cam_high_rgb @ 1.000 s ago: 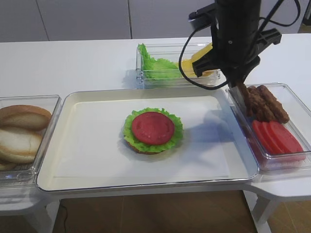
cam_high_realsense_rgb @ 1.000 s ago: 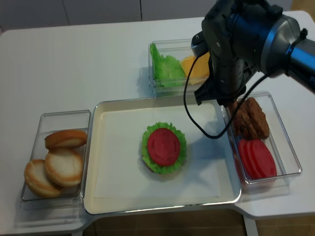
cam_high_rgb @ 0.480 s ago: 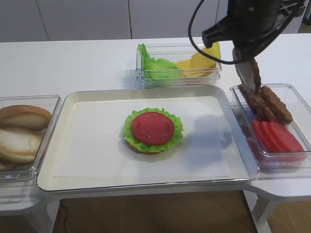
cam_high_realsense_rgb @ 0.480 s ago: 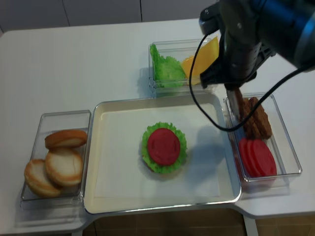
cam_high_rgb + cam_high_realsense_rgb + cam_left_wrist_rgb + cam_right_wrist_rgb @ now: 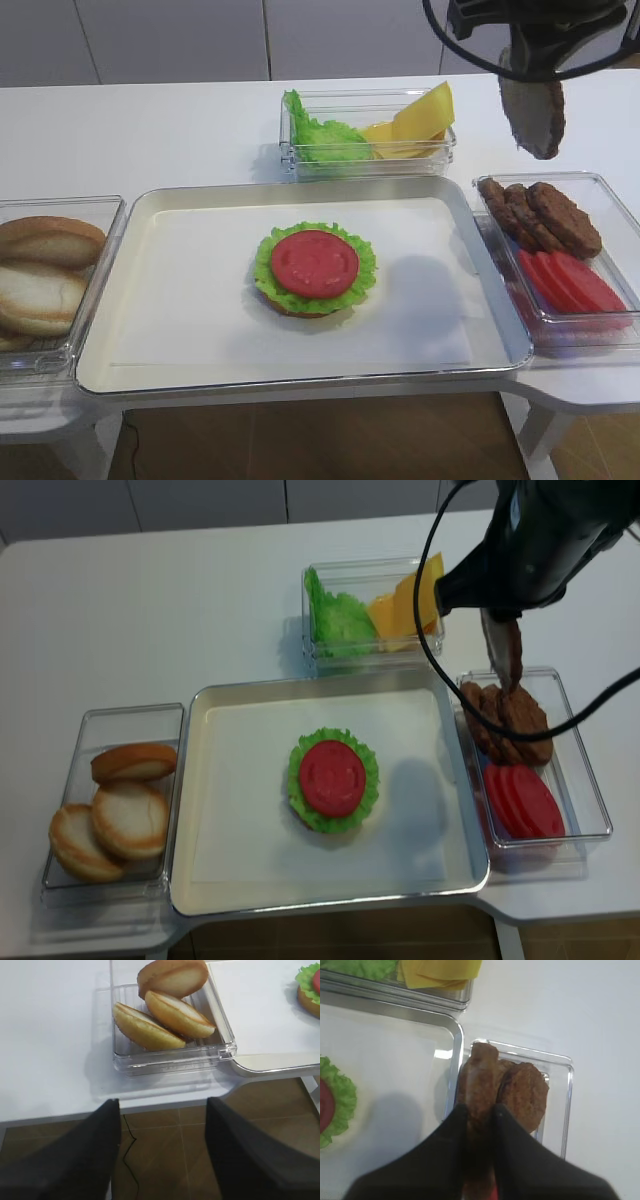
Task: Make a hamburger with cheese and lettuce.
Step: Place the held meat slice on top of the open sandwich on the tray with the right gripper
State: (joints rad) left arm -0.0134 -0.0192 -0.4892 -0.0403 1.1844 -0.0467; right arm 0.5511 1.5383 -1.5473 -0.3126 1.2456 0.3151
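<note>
Fingers point(image 5: 481, 1125) of the right arm pinch a brown patty point(image 5: 479, 1085); left fingers point(image 5: 112, 1155) spread; no writing readable.

White table point(image 5: 150, 130) carries a tray point(image 5: 170, 290) and seemingly three clear bins point(image 5: 365, 160).

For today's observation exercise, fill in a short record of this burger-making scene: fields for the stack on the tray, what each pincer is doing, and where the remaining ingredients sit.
Stack on tray: the hamburger, bun base, green leaf, tomato on top; no patty or cheese yet
Right pincer: shut on a patty, lifted above the patty bin
Left pincer: open, holding nothing, near the bun bin
Cheese: rear bin, beside the lettuce
Tomato slices: right bin, in front of the patties
</note>
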